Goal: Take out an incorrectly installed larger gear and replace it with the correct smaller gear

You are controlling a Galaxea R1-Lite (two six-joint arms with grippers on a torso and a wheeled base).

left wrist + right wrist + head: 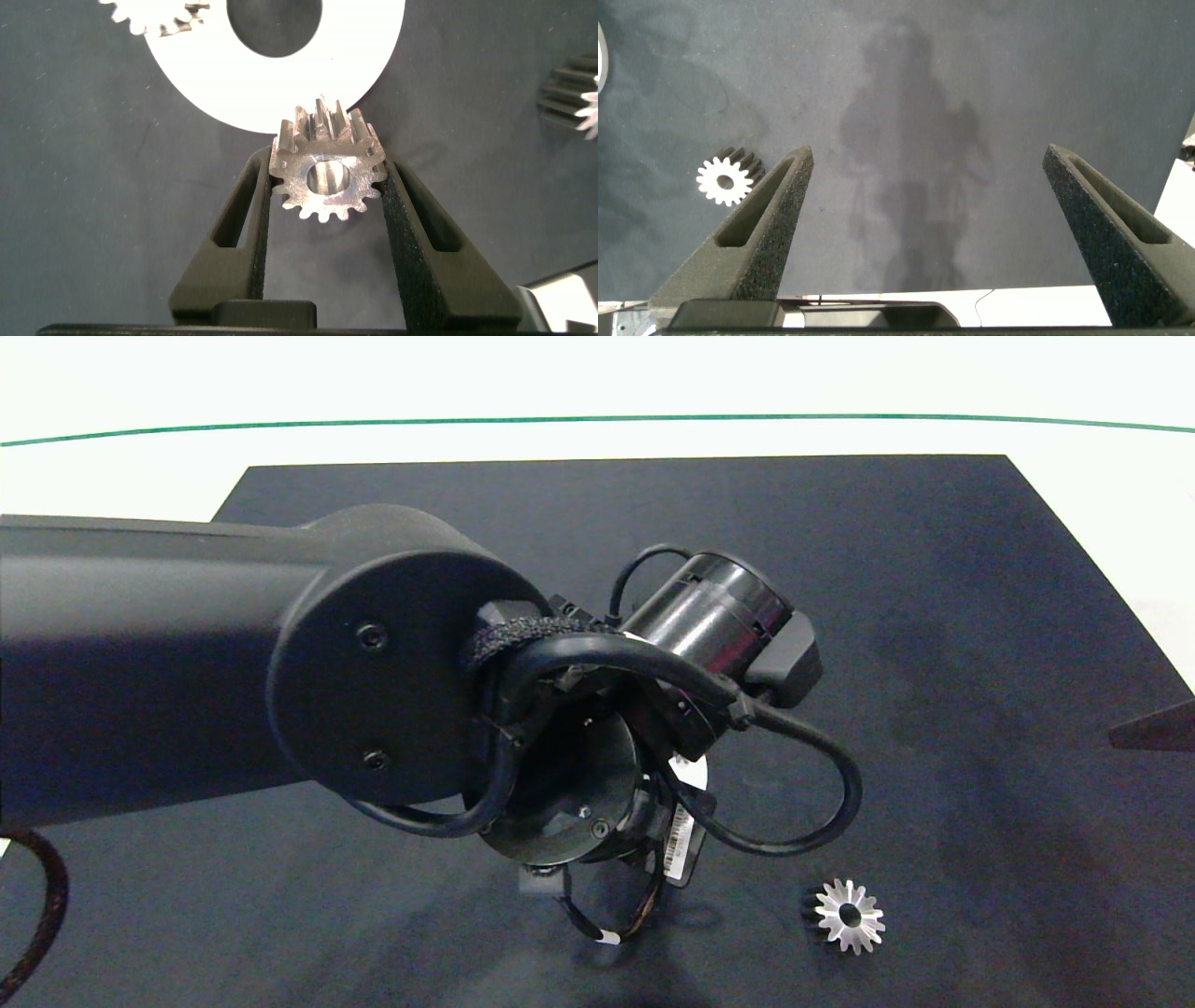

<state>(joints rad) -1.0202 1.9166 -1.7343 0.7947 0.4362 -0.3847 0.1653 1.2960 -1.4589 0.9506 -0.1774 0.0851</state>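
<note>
My left gripper [327,161] is shut on the smaller gear [327,182], a silver spur gear with short blunt teeth, held by its sides. It hangs just short of a white disc [369,65] with a round hole. In the head view the left arm [392,663] covers the gripper and most of the disc. The larger gear [850,917], star-like with a dark centre hole, lies flat on the black mat, off to the right of the left wrist. It also shows in both wrist views as the larger gear [726,179] [575,93]. My right gripper [929,154] is open over bare mat.
Another silver gear [154,14] sits at the white disc's edge. The black mat [934,616] lies on a white table, with a green line [597,418] beyond it. The right arm's tip [1153,728] pokes in at the right edge.
</note>
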